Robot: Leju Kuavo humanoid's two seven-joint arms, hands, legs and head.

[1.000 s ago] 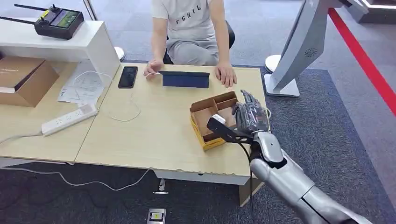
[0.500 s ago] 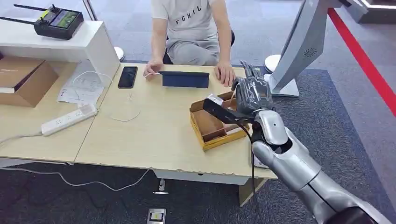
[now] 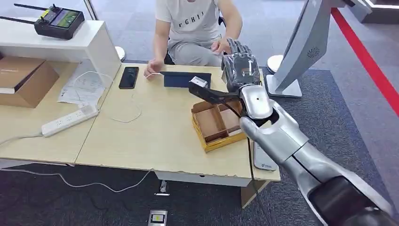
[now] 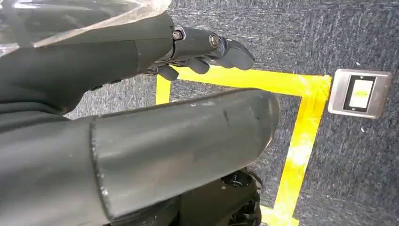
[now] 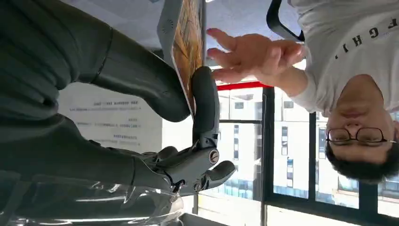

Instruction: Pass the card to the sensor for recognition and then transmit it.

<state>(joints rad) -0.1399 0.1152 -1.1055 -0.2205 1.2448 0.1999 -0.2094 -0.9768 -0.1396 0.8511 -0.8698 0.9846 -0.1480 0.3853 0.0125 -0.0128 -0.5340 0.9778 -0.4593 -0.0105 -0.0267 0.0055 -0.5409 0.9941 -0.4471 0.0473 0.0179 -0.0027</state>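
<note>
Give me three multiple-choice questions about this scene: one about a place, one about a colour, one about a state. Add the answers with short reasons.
1. Where does the black phone lie?
A. On the white shelf
B. On the table, left of the dark blue panel
C. On the carpet

2. Which colour is the power strip?
A. White
B. Red
C. Black

3. What is the right hand doing?
A. It lies flat on the table
B. It hangs empty near the floor
C. It is raised and holds a card

Answers: 1 B, the head view shows it on the tabletop beside the panel. 2 A, its casing is white. 3 C, the right wrist view shows the card between thumb and fingers.
</note>
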